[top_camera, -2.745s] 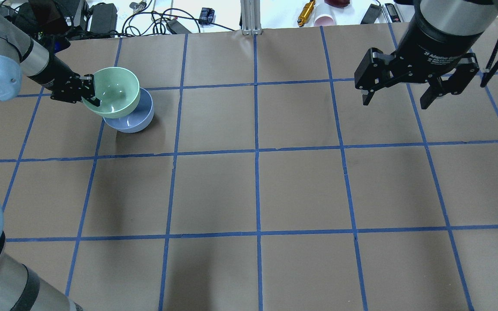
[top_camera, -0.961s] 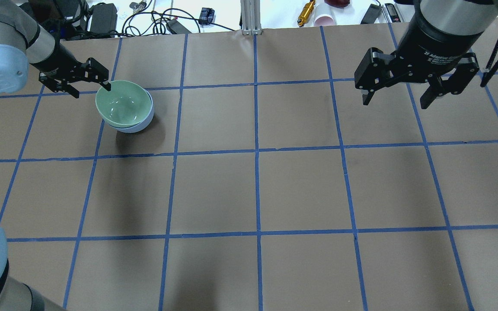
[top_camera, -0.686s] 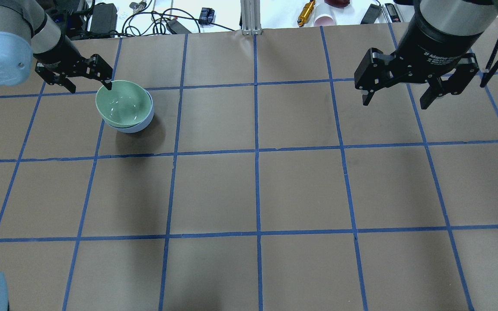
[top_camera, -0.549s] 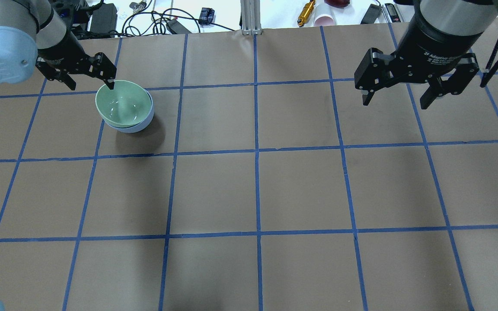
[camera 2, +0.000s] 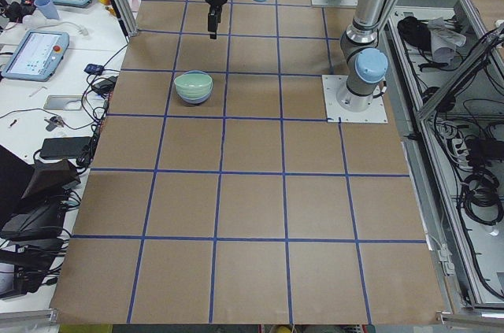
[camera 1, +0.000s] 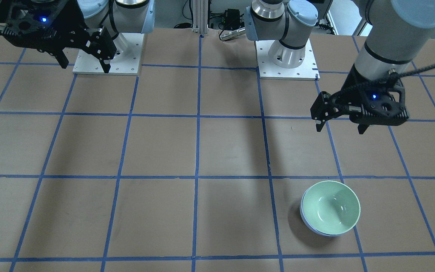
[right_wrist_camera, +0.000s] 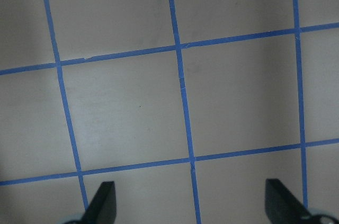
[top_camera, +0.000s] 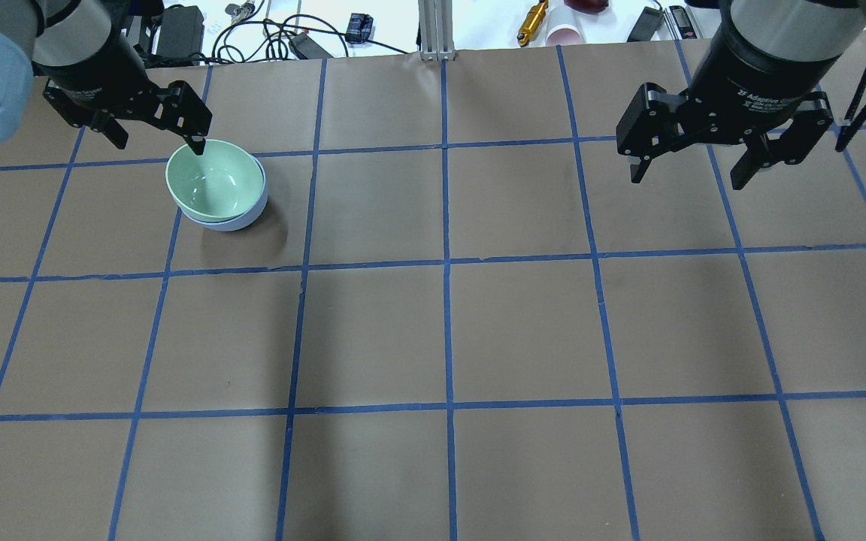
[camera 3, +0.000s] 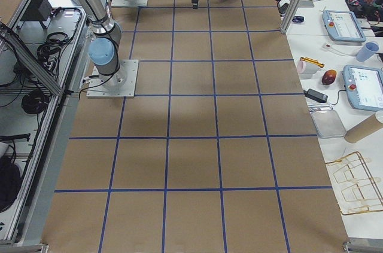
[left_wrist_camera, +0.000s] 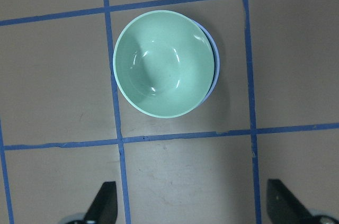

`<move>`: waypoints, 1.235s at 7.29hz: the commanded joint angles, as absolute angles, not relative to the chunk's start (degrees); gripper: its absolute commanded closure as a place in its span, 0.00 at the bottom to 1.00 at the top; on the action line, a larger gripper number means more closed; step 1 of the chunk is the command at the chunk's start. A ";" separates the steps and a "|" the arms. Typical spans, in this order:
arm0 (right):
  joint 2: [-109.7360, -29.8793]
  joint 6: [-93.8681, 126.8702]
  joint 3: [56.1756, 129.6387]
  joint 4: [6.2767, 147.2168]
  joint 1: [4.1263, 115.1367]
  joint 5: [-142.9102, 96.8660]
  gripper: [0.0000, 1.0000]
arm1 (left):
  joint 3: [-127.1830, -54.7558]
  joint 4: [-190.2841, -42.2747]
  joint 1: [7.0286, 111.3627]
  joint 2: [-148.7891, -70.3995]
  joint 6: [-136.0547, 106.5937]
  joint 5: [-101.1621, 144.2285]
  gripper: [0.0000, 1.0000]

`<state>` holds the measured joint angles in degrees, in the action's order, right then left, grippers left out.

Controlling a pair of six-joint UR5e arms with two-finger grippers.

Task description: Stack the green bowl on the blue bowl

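1. The work surface was a brown tabletop [top_camera: 523, 330] ruled into squares with blue tape. Past its far edge lay a black power brick [top_camera: 180, 30] and a brass-coloured cylinder [top_camera: 533, 21].
2. The blue bowl [top_camera: 228, 225] stood upright on the tabletop, and I used it as my reference for everything else.
3. The green bowl [top_camera: 215, 179] sat nested inside the blue bowl. It was upright and a touch off-centre, so only a thin blue crescent showed along one side. I judged the stack complete, since the upper bowl rested on the lower one with nothing holding it.
4. The left gripper [top_camera: 158, 146] hung above the blue bowl, touching neither bowl, with its fingers spread wide and empty. I read that spread and height as clearance, so that no fingertip would catch a rim.
5. The right gripper [top_camera: 686, 180] hung well apart from the blue bowl, across the tabletop, and was likewise wide and empty. I took it as parked out of the way, since one arm suffices here.
6. The white lettering [top_camera: 767, 96] on the right gripper's body began "2F Adaptive". The rest was too small for me to read. I made out no marks on either bowl.
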<state>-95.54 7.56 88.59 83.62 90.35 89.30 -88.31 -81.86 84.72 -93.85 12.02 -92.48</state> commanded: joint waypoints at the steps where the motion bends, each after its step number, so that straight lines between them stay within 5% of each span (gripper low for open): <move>1: -95.54 7.56 88.68 83.67 90.35 89.30 0.00 | -88.51 -83.93 88.05 -90.89 11.87 -91.50 0.00; 9: -95.54 7.56 88.59 83.67 90.26 89.30 0.00 | -88.15 -88.33 89.38 -90.35 9.49 -91.58 0.00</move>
<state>-95.54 7.56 88.61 83.67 90.34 89.30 -88.13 -88.33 89.40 -90.36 9.53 -91.55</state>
